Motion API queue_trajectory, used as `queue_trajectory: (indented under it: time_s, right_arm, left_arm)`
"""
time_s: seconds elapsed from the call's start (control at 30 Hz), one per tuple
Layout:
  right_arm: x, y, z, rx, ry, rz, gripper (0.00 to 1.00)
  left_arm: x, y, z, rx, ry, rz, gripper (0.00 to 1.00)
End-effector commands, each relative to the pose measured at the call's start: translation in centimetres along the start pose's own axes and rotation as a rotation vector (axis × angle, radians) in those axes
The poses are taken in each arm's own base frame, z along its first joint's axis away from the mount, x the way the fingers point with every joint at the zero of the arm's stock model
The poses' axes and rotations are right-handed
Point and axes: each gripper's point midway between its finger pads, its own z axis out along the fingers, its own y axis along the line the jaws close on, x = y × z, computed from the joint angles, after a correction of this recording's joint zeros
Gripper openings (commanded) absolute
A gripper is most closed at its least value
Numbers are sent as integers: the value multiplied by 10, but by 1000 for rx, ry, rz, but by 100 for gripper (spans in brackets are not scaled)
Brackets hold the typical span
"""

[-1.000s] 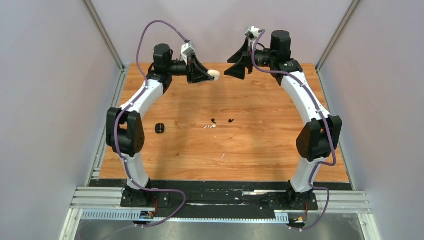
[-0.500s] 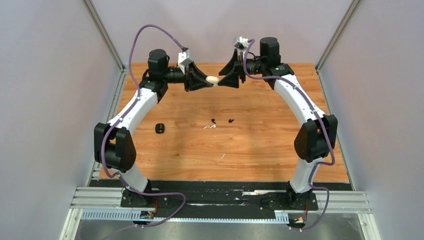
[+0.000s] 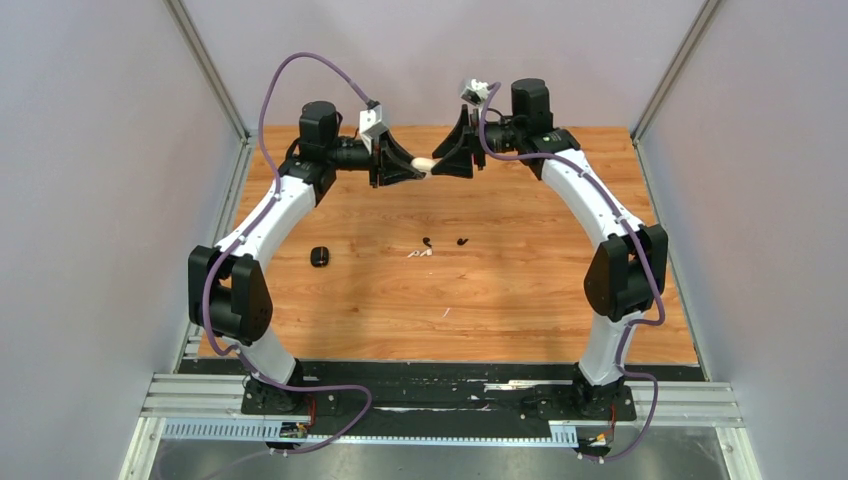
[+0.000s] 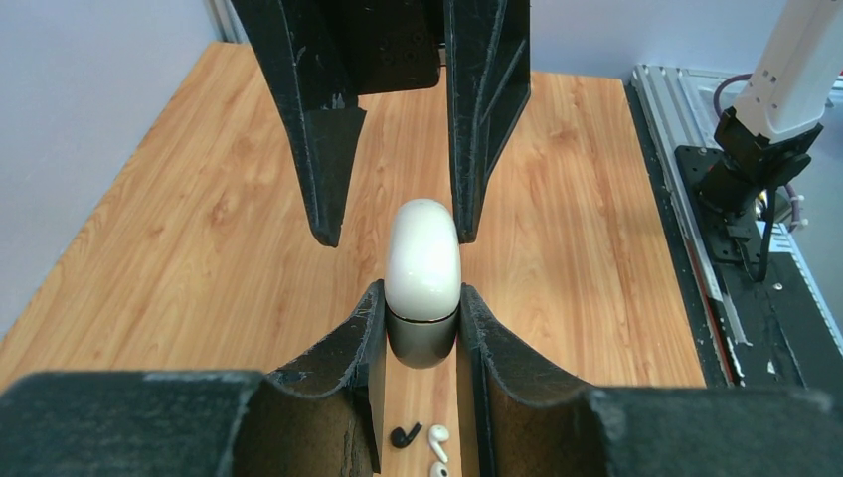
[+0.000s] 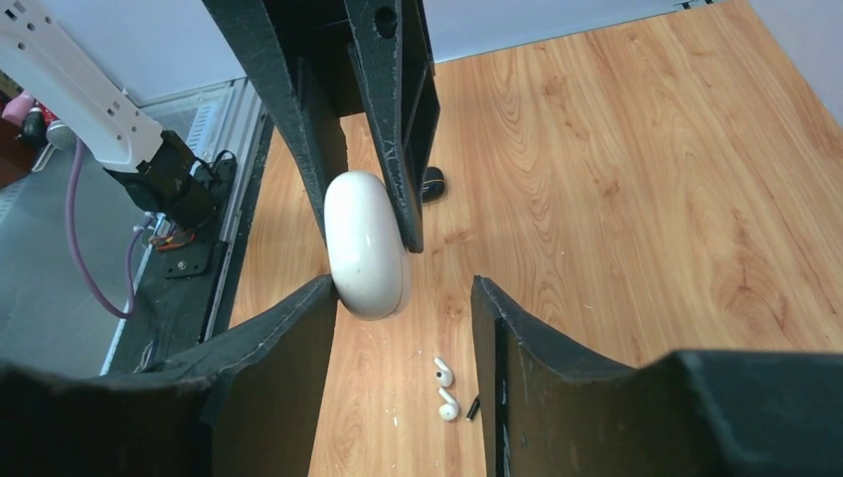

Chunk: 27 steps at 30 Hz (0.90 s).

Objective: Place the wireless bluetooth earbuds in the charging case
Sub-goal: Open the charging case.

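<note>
My left gripper (image 3: 418, 165) is shut on a closed white charging case (image 3: 426, 162) and holds it high above the far middle of the table. In the left wrist view the case (image 4: 422, 260) sits clamped between my fingers (image 4: 348, 343). My right gripper (image 3: 443, 166) is open and faces it, jaws on either side of the case's free end (image 5: 366, 243), whose side lies against one finger (image 5: 288, 338). Two white earbuds (image 5: 445, 390) and a black earbud (image 5: 473, 407) lie on the table below. A second black earbud (image 3: 462, 241) lies to their right.
A small black case (image 3: 319, 256) lies on the wooden table (image 3: 540, 290) left of the earbuds, and shows in the right wrist view (image 5: 433, 185). Grey walls close in the left, right and far sides. Metal rails run along the near edge.
The right gripper has moved toward the left one above the far middle. The right gripper's open jaws have come up to the end of the case held by the left gripper.
</note>
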Motion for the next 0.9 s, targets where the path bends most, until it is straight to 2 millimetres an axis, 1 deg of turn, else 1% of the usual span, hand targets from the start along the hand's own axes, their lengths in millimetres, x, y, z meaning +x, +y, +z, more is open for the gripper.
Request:
queue_trajectory:
  time_s: [0.0,0.1,0.13,0.17,0.2,0.33,0.47,0.63,0.7,0.77,0.87]
  right_arm:
    - [-15,-12,4,46,-11,-90,50]
    - [-22,-29,4,115,-15,-89,45]
    - [-25,-33,3,135,-19,-94,44]
    - [-27,-37,3,149,-23,-94,43]
    - [-31,-40,1,162,-30,-93,42]
    - [-40,-45,-2,184,-51,-95,41]
    - [-37,-43,0,170,-52,-82,41]
    - [-30,-33,3,129,-43,-86,41]
    - [-32,-29,1,122,-47,-88,43]
    - [-37,-26,-1,116,-54,-86,46]
    - [-48,-22,-8,122,-72,-91,52]
  left_arm:
    - [-23,-12,1,57,-24,87,0]
    - [-20,-13,2,65,-10,104,0]
    - [-16,-15,2,68,3,81,0]
    - [-17,-13,3,65,7,107,0]
    - [-13,-16,3,68,20,86,0]
    - [-13,-15,3,66,27,92,0]
    - [-12,-14,3,55,31,96,0]
    - [-12,-9,3,27,20,75,0]
    - [-11,-7,4,11,14,48,0]
    - [-8,-5,5,6,16,20,0]
    - [-3,-3,5,-2,23,1,0]
